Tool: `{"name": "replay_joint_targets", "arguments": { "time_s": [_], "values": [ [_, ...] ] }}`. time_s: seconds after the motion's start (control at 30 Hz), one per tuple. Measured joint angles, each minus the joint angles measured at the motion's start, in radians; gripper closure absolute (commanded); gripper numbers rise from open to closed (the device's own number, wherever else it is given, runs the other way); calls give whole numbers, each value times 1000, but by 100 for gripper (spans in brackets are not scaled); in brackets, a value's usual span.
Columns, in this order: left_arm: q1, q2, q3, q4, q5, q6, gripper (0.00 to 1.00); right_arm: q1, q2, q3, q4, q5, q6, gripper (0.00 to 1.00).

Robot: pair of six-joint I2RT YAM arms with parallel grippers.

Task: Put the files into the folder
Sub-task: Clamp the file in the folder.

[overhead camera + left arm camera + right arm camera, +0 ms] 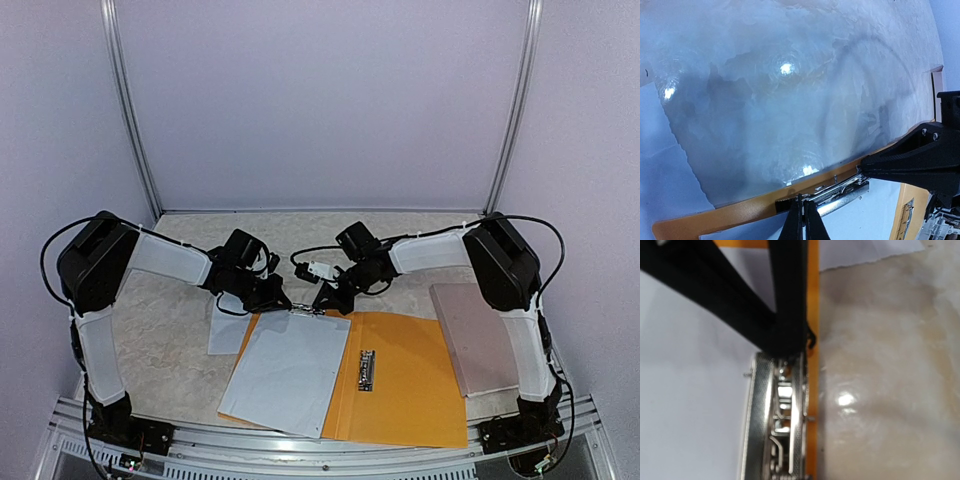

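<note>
Marbled table (172, 312) under folder (420, 385), lilac walls (320, 100)

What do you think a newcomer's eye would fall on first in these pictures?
The open flat orange-yellow folder at the table's near centre, a white paper sheet lying on its left half. The left gripper and right gripper, both shut, meet at the silver metal clip at the sheet's far edge.

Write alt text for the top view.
The left gripper and right gripper, both shut, meet at the clip on the far edge of an open orange folder. White sheets lie on its left half; a pinkish board sits to its right.
</note>
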Motion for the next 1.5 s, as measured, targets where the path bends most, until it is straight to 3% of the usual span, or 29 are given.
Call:
{"name": "replay_joint_targets", "arguments": {
  "time_s": [1.07, 1.5],
  "values": [
    [0, -13, 8, -8, -3, 40, 100, 0, 7, 16, -22, -2, 1, 100],
    [6, -27, -79, 122, 3, 10, 100, 0, 11, 20, -23, -6, 5, 100]
  ]
}}
